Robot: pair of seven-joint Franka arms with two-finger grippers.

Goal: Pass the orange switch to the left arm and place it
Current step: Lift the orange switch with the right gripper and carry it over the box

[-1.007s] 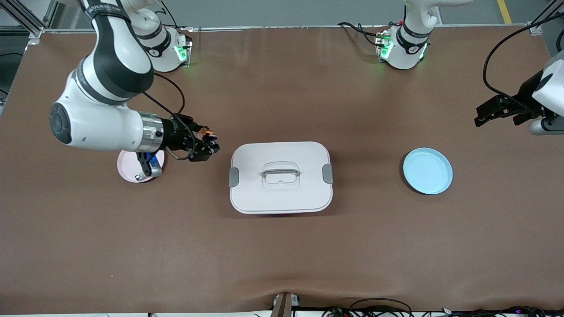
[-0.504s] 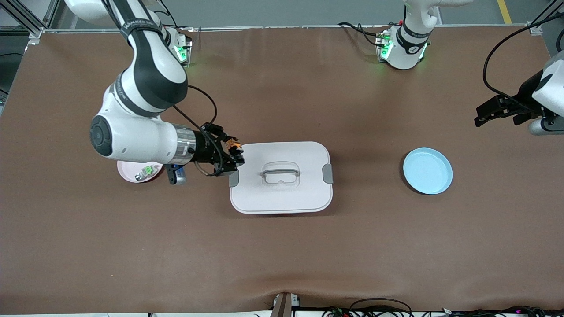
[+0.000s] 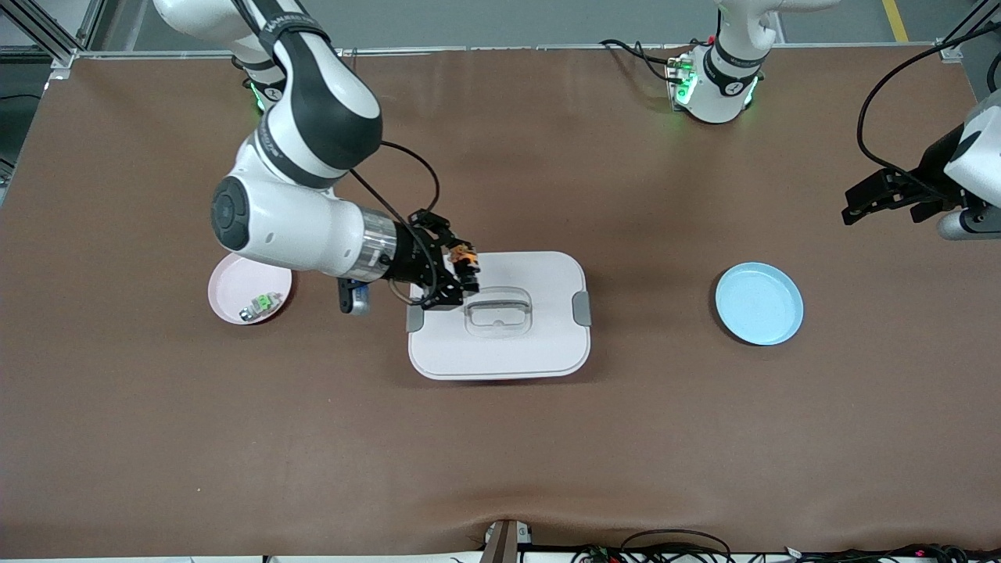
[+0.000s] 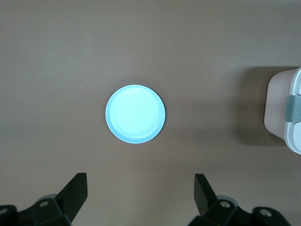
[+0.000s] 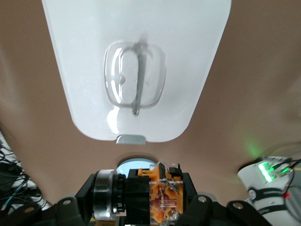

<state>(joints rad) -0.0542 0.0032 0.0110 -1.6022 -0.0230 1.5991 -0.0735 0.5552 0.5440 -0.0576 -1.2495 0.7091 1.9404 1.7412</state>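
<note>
The right tool (image 3: 461, 270) grips the orange switch (image 3: 466, 252) over the box (image 3: 539, 344), apparently clear of its lid. The left tool (image 4: 138, 200) waits spread above the blue plate (image 3: 759, 303); the handover and placing remain.

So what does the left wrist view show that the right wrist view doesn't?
Only the left wrist view shows the left gripper, open, over bare table beside the blue plate, which is seen whole. Only the right wrist view shows the right gripper shut on the orange switch above the box's handle, plus a robot base. Both show the box and the brown table.
</note>
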